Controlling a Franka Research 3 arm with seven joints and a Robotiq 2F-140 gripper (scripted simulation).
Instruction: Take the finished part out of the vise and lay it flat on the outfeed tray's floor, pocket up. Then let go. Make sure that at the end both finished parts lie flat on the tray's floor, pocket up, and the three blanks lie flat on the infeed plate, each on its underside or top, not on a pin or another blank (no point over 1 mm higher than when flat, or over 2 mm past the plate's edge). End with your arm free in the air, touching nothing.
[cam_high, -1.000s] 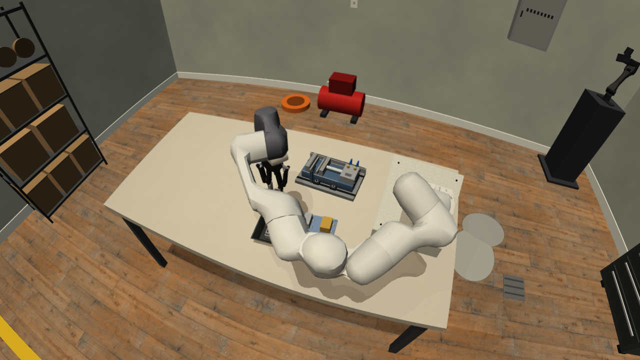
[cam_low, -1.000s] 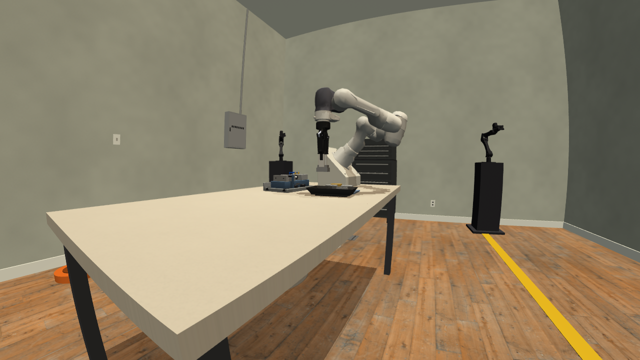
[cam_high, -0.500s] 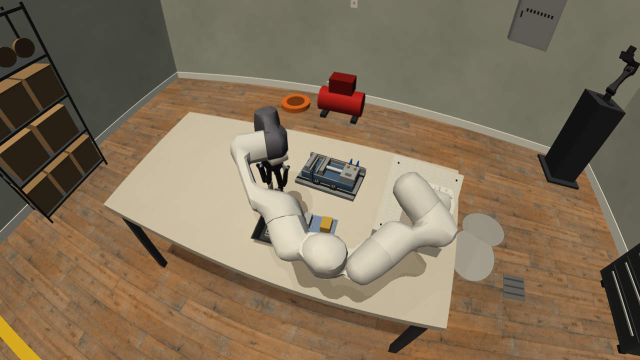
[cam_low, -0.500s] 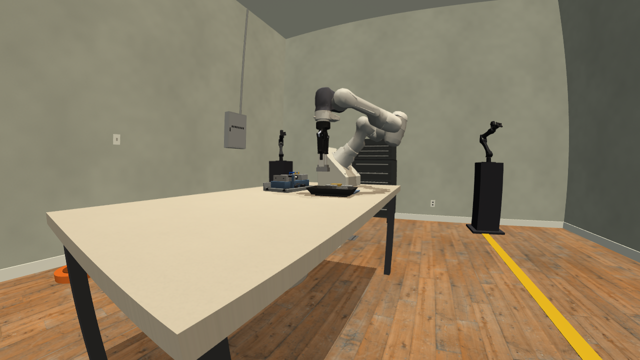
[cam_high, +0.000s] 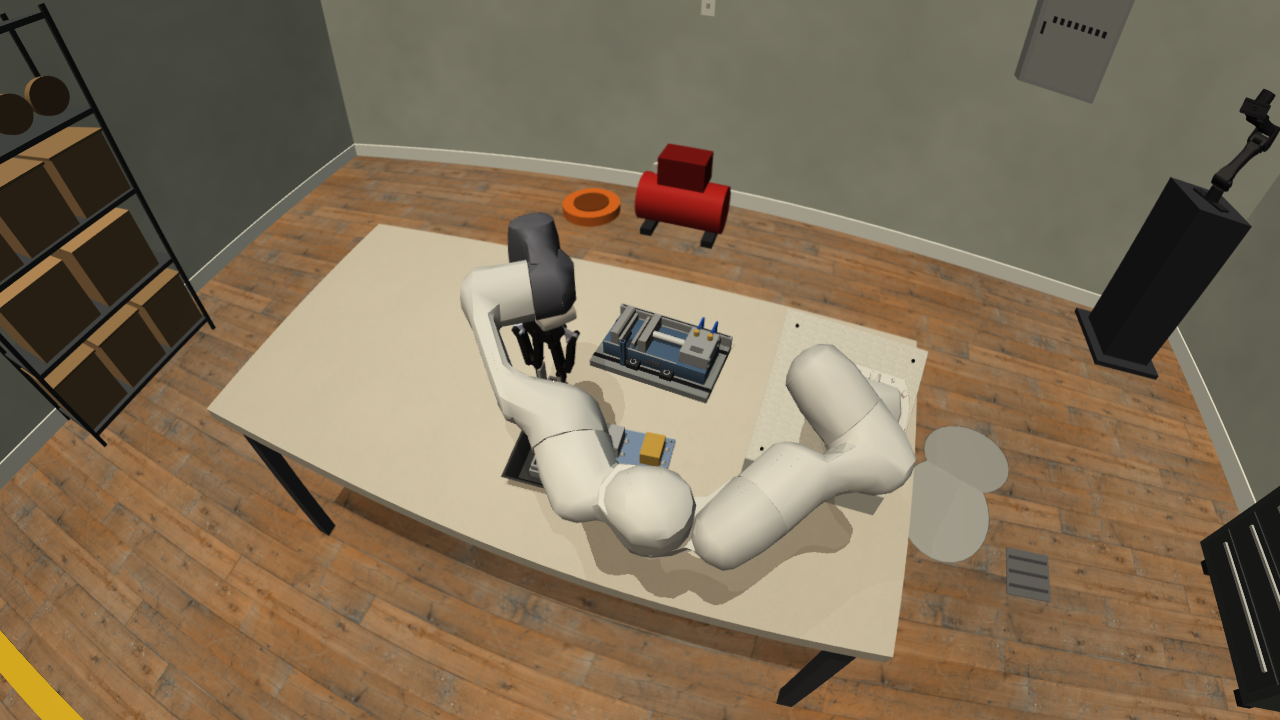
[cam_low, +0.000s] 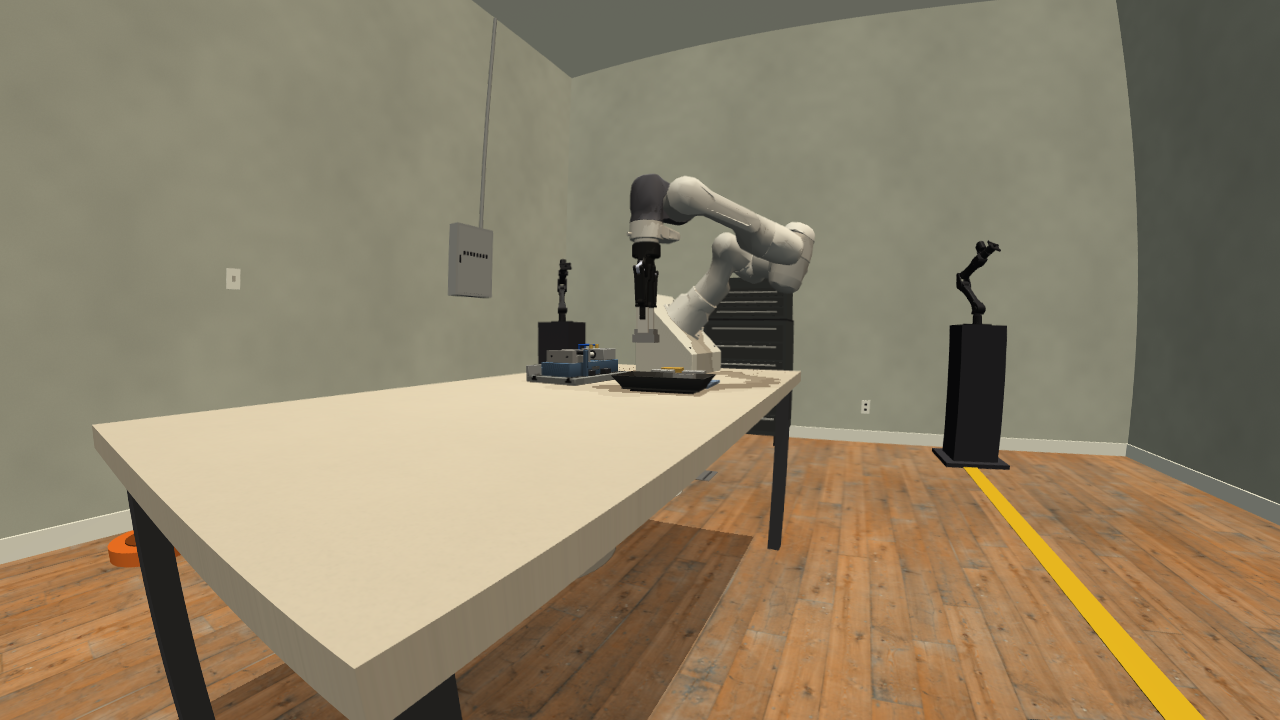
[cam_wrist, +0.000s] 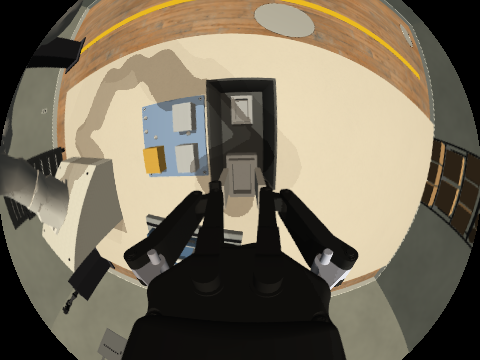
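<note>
Across the middle of the top view, a pale table (cam_high: 358, 358) (cam_low: 358, 501) (cam_wrist: 350, 140), with its right end partly covered by the white arm (cam_high: 572, 465) (cam_low: 742, 214). In the same view, tray and plate both cut into by the arm's links. Right of the gripper there, a blue-and-grey vise (cam_high: 666, 349) (cam_low: 577, 365) (cam_wrist: 234, 237); at lower left of the wrist view, mostly hidden behind the gripper's linkage.

In the upper middle of the wrist view, a dark outfeed tray (cam_high: 516, 458) (cam_low: 664, 383) (cam_wrist: 213, 125), near end hidden by the held part and fingers. Just left of it, a blue infeed plate (cam_high: 629, 456) (cam_wrist: 167, 135), barely distinguishable in the exterior view.

At lower center of the wrist view, the black gripper (cam_high: 552, 376) (cam_low: 641, 315) (cam_wrist: 242, 177), closed fairly narrow on the grey held part (cam_low: 645, 336) (cam_wrist: 242, 175): between the fingertips, raised in the air, pocket up, out of the vise. In the top view, held part hidden from sight.

On the plate, an ochre blank (cam_high: 653, 447) (cam_wrist: 154, 160), an upper grey blank (cam_wrist: 183, 117) and a lower grey blank (cam_wrist: 186, 158); exact contact with the pins too small to judge. Toward the tray's far end, the other finished part (cam_wrist: 241, 110), pocket up on the floor, apart from the gripper.
</note>
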